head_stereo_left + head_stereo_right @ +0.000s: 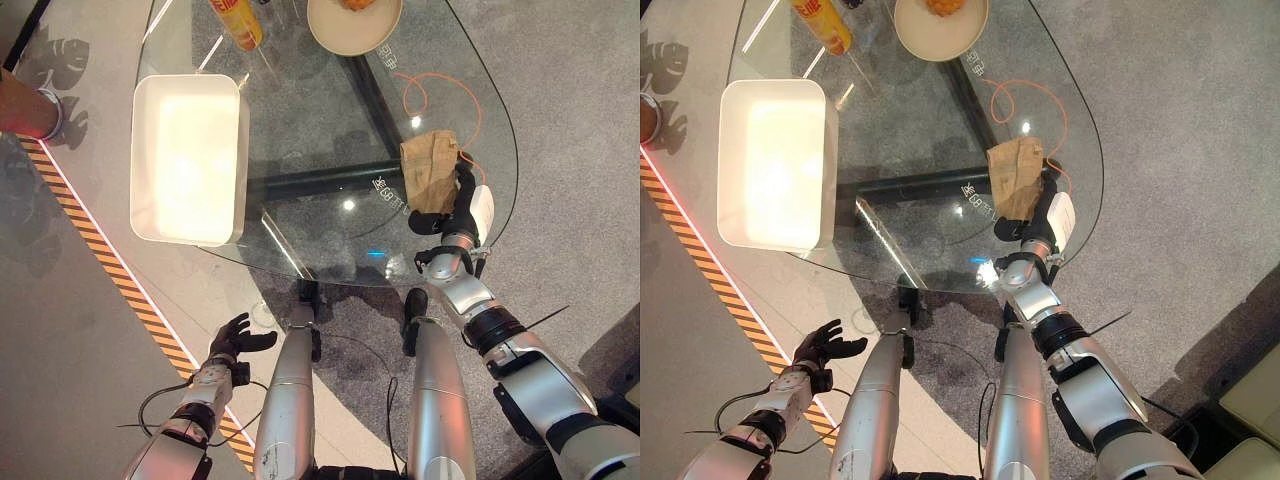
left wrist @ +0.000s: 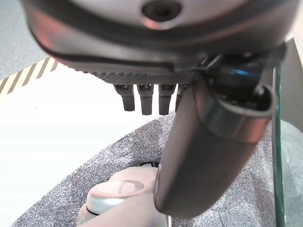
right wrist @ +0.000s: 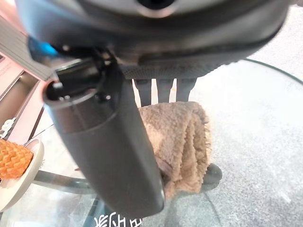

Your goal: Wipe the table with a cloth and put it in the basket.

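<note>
Glass table under tan cloth near its right edge, right hand on it, white basket well left, left hand low with fingers spread, right wrist view: fingers straight on cloth

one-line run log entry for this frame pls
phase: about to grasp cloth | right hand: on tan cloth, glass table | left hand: idle, open, below table | white basket: empty

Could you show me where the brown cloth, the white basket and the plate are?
Crumpled brown terry cloth [image 1: 430,170], left eye view, its middle fold.
White rectangular plastic basket [image 1: 143,100], left eye view, its left rim.
Round cream plate [image 1: 940,42], right eye view, bare near part.
</note>
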You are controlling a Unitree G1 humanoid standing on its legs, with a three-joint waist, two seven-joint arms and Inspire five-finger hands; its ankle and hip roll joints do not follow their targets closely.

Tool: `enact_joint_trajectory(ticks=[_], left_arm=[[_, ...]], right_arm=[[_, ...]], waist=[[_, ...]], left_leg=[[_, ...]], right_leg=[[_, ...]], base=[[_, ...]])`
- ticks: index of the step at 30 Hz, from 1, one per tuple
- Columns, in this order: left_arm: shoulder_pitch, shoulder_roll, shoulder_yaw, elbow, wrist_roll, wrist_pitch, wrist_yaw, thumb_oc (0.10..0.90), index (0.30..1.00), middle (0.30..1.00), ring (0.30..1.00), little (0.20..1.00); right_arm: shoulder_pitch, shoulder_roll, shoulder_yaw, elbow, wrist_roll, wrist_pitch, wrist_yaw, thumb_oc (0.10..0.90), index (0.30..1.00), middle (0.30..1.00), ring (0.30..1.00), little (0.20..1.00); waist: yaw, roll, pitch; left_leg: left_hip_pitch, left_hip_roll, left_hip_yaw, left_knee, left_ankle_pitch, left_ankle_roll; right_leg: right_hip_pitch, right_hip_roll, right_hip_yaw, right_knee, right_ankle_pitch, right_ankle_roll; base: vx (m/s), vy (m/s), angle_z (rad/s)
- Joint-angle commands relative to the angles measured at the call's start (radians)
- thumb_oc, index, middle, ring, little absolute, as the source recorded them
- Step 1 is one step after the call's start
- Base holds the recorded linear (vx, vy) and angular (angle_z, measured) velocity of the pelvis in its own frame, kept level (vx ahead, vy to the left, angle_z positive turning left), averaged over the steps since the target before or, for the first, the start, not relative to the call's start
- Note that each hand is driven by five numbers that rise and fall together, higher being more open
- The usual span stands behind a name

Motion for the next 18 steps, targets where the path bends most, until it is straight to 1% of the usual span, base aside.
enact_joint_trajectory(ticks=[1, 8, 18], left_arm=[[0.016, 0.004, -0.030, 0.025, -0.010, 0.010, 0.028, 0.800, 0.900, 0.900, 0.900, 0.900], [0.016, 0.001, -0.032, 0.022, -0.013, 0.011, 0.032, 0.800, 0.900, 0.900, 0.900, 0.900], [0.013, -0.005, -0.039, 0.017, -0.014, 0.013, 0.037, 0.800, 0.900, 0.900, 0.900, 0.900]], right_arm=[[-0.107, -0.045, 0.026, 0.021, -0.040, -0.023, 0.014, 0.800, 0.900, 0.900, 0.900, 0.900], [-0.107, -0.040, 0.056, -0.003, -0.088, 0.003, 0.037, 0.800, 0.900, 0.900, 0.900, 0.900], [-0.109, -0.035, 0.079, 0.004, -0.085, 0.038, 0.076, 0.800, 0.900, 0.900, 0.900, 0.900]], waist=[[0.022, 0.028, -0.019], [0.022, 0.027, -0.019], [0.024, 0.028, -0.019]], left_leg=[[-0.015, -0.099, 0.069, 0.153, -0.133, 0.087], [-0.009, -0.100, 0.070, 0.144, -0.129, 0.089], [-0.010, -0.099, 0.071, 0.136, -0.123, 0.090]], right_leg=[[0.035, 0.034, -0.029, -0.165, 0.117, -0.041], [0.037, 0.035, -0.029, -0.172, 0.121, -0.039], [0.033, 0.033, -0.032, -0.174, 0.124, -0.039]], base=[[0.00, 0.000, 0.00], [0.00, 0.000, 0.00], [0.00, 0.000, 0.00]])
